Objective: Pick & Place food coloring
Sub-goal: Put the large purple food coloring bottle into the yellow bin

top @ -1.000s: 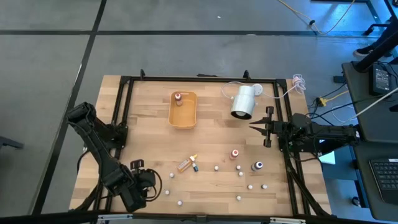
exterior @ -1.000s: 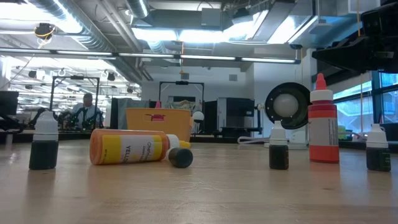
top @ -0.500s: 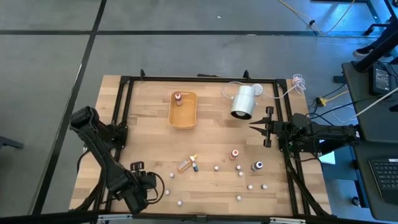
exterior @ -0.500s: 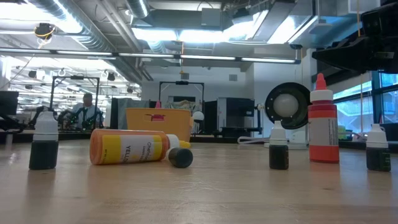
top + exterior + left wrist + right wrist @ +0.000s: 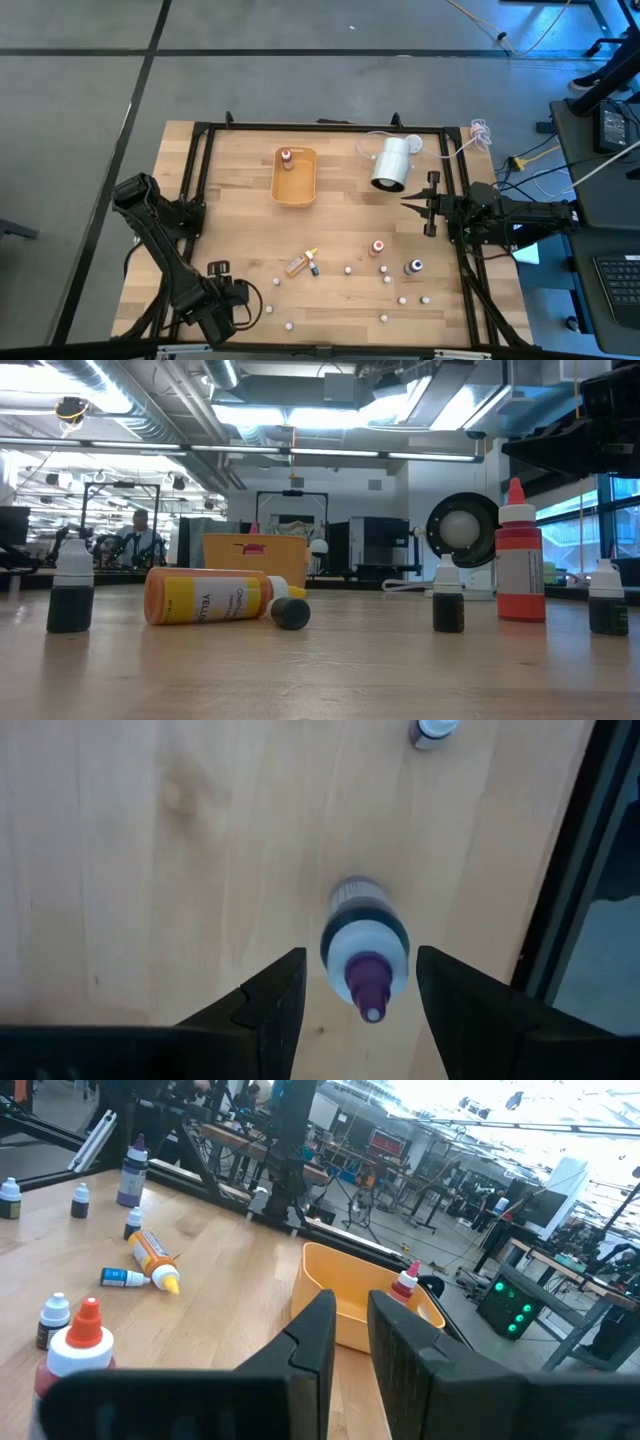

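Low at the left of the high view, we hold our left gripper spread directly above a dark upright food coloring bottle; its long axis points up between the fingers. Our right gripper, pressed together, waits at right, farther off. Other bottles are scattered lower centre.

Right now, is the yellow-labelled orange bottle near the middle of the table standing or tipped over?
Tipped over. The orange bottle lies on its side on the table with its label sideways, while the red bottle nearby stands upright.
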